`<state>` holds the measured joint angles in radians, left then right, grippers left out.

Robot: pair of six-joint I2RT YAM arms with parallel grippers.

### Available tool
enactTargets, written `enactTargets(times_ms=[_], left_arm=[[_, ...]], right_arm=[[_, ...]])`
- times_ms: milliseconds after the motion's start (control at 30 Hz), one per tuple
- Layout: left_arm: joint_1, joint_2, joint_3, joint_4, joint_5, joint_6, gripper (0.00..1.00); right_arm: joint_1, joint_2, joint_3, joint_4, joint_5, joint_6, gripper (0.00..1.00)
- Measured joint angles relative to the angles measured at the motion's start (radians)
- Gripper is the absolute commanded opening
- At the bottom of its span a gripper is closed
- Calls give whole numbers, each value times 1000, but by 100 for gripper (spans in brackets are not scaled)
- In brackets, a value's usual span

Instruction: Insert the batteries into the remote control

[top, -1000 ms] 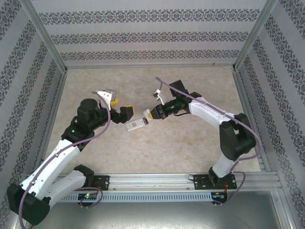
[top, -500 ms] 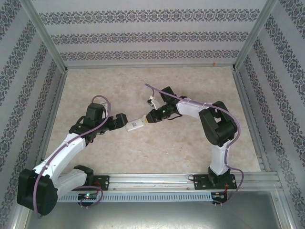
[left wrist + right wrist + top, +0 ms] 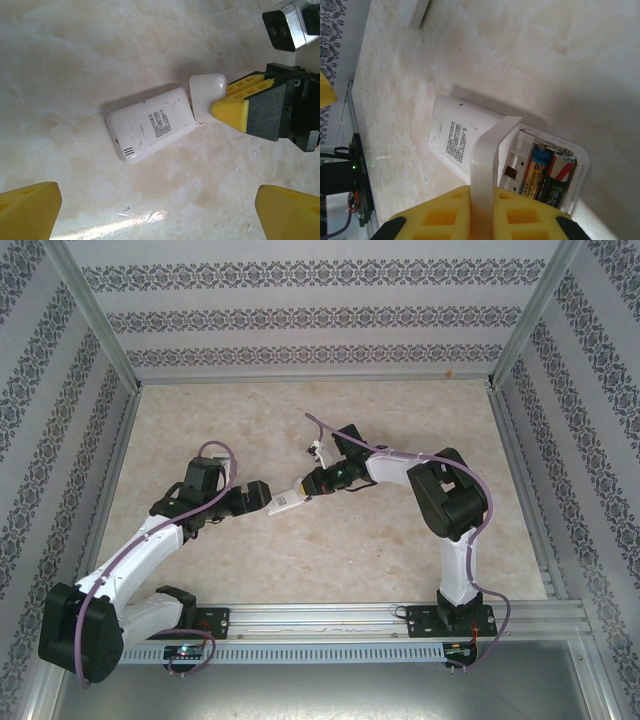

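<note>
The remote control (image 3: pixel 286 500) lies flat on the marbled table (image 3: pixel 330 560), back side up, near the middle and between the two grippers. Its printed label faces upward.

The left gripper (image 3: pixel 257 497) sits just left of the remote. In the left wrist view its yellow fingers (image 3: pixel 30 207) are spread wide. The remote (image 3: pixel 150 125) lies ahead of the gap between them, and neither finger touches it.

The right gripper (image 3: pixel 313 483) is at the remote's right end. Its yellow fingers (image 3: pixel 440 215) are pressed onto a thin white battery cover (image 3: pixel 487 160), pinching it edge-on. The cover stands tilted up from the remote (image 3: pixel 452 135), and its far end meets the body beside the open compartment. In the left wrist view the cover (image 3: pixel 207 92) overlaps the remote's right end, with a yellow finger (image 3: pixel 235 102) against it.

The batteries (image 3: pixel 547 172) sit side by side in the open compartment at the remote's right end. One is blue and orange, the other dark with red. They lie just right of the raised cover and just beyond the right fingertips, which do not touch them.
</note>
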<state>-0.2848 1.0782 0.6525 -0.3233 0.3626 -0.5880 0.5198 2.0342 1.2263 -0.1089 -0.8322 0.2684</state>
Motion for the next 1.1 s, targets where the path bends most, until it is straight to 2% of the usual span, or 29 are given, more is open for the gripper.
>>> enactTargets(times_ms=[600, 667, 867, 1100], left_arm=[[0, 8, 0, 24, 1, 0, 100], [0, 9, 0, 27, 2, -1, 100], [0, 11, 0, 39, 3, -1, 100], [0, 11, 0, 43, 3, -1, 100]], right_arm=[[-2, 10, -25, 2, -6, 21, 22], [-6, 10, -25, -2, -6, 23, 26], [-17, 10, -25, -26, -6, 25, 30], [-26, 10, 2, -75, 2, 14, 30]])
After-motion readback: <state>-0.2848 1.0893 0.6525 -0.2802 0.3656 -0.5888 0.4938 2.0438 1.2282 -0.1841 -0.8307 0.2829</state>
